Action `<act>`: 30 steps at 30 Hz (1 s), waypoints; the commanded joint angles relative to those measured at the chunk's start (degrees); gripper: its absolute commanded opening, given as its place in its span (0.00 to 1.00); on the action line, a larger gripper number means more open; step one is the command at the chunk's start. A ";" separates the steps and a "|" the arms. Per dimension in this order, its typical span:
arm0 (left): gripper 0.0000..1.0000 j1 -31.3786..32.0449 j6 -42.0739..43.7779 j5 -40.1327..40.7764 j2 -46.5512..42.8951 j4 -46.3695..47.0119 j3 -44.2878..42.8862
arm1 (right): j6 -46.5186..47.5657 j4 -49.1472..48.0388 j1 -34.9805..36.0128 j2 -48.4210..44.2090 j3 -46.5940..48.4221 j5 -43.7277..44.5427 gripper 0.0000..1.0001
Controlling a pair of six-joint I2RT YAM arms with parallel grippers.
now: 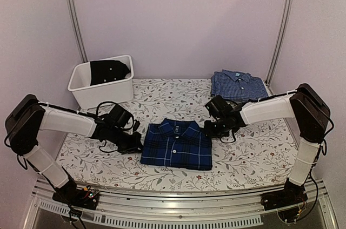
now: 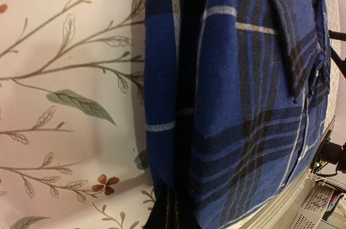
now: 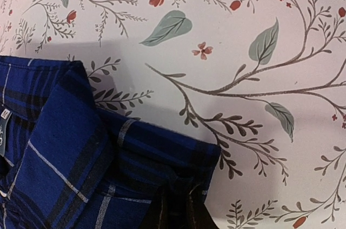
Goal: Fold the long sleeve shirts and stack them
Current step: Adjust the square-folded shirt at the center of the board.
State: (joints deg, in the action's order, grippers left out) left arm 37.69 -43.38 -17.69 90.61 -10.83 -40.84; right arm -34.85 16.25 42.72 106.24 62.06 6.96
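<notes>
The navy and royal-blue plaid shirt lies folded into a neat rectangle on the flower-printed surface, about midway between its left and right edges and nearer the front edge than the back, with the collar toward the back and the button front up

The left tool sits low at the shirt's left edge, near the middle of that edge. Its jaws are closed tight together. In the left wrist view the dark tip of the left tool meets the folded side of the plaid shirt, but whether any cloth is caught there I cannot tell

The right tool is down at the shirt's back right corner, beside the collar. In the right wrist view its jaws stand narrow, with the right tool pinching the corner of the plaid shirt

The lighter blue checked shirt lies folded at the back right corner of the surface, collar toward the back, well apart from the plaid one

A white bin stands at the back left corner, with a dark cloth inside it
</notes>
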 commanded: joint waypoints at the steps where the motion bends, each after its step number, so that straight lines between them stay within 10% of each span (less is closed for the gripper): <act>1: 0.00 1.47 -2.65 -4.24 -2.28 2.15 3.40 | -0.65 -0.53 -0.27 0.19 -1.47 0.22 0.12; 18: 0.27 2.41 -1.80 -3.34 -7.76 -3.27 4.62 | -0.59 -1.04 -0.31 -1.28 -1.60 0.30 0.14; 30: 0.48 1.14 -1.00 -0.74 -11.93 -4.58 2.02 | 0.35 0.81 -0.29 -9.62 -1.14 3.28 0.84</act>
State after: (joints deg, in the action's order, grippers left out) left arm 39.38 -45.30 -18.65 78.76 -16.14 -36.82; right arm -35.03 16.29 42.68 102.32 60.99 7.46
